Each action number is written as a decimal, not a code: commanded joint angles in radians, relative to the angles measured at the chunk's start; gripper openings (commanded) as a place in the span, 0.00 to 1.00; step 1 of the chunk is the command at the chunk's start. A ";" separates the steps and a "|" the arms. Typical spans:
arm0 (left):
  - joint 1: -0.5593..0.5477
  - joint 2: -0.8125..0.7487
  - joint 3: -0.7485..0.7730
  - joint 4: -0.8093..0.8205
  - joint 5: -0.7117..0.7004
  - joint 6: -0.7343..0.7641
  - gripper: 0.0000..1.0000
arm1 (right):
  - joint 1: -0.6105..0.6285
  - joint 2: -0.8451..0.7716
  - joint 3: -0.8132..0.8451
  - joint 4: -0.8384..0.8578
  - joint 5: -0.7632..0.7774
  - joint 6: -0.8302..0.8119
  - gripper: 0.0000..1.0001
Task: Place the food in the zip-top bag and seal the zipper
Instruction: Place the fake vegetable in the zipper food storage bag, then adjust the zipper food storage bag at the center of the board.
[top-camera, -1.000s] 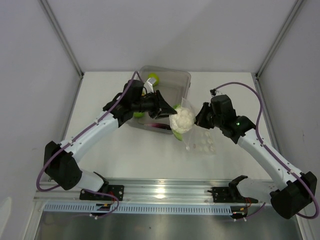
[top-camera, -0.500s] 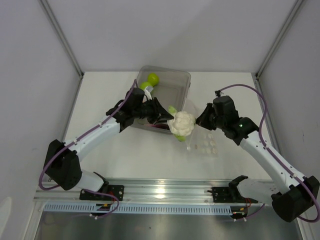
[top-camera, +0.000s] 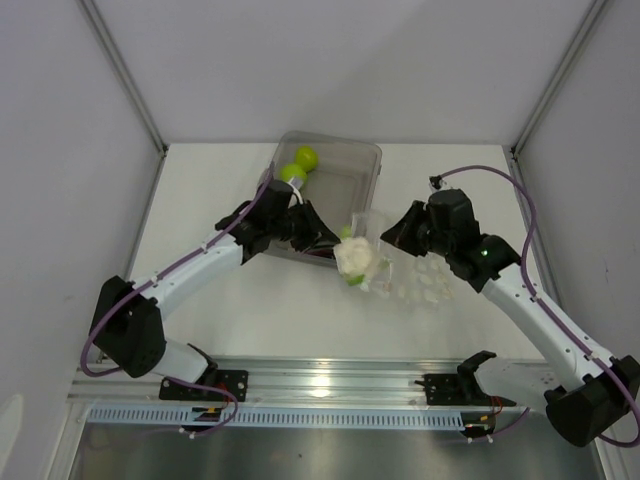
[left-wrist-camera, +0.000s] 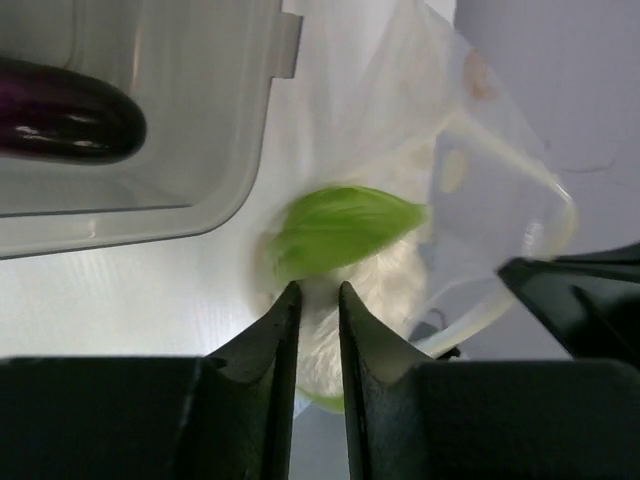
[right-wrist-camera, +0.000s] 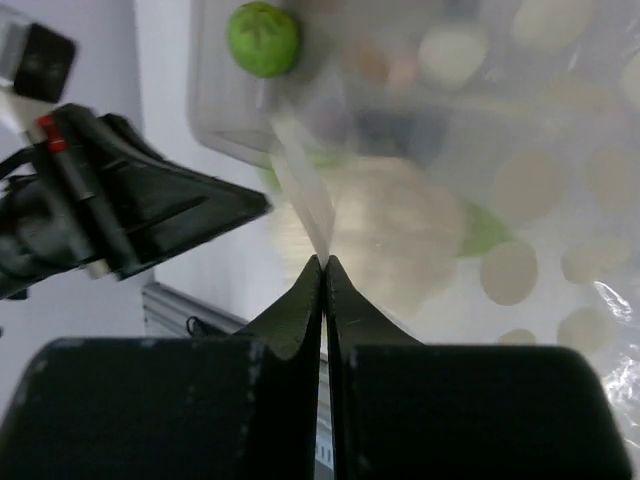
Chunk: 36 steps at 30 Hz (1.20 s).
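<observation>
Left tool (left-wrist-camera: 318, 288) has its fingers a narrow gap apart at the blurred cauliflower (left-wrist-camera: 390, 285), which sits in the mouth of the clear bag (left-wrist-camera: 480, 130) just beside the tray (left-wrist-camera: 200, 150); whether it grips I cannot tell. Right tool (right-wrist-camera: 323, 260) is clamped on the bag's mouth edge.

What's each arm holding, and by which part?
Right fingers pinch the bag by its mouth edge. Left fingers sit at the cauliflower; a grip can't be told.
</observation>
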 joint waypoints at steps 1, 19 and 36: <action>-0.037 -0.018 0.070 -0.104 -0.100 0.101 0.02 | 0.023 0.004 0.065 0.157 -0.090 0.014 0.00; -0.092 -0.086 0.165 -0.189 -0.195 0.213 0.25 | 0.028 0.047 0.035 0.172 -0.090 0.037 0.00; -0.152 -0.123 -0.113 0.033 -0.051 0.296 0.01 | 0.011 -0.020 0.035 0.144 -0.110 0.078 0.00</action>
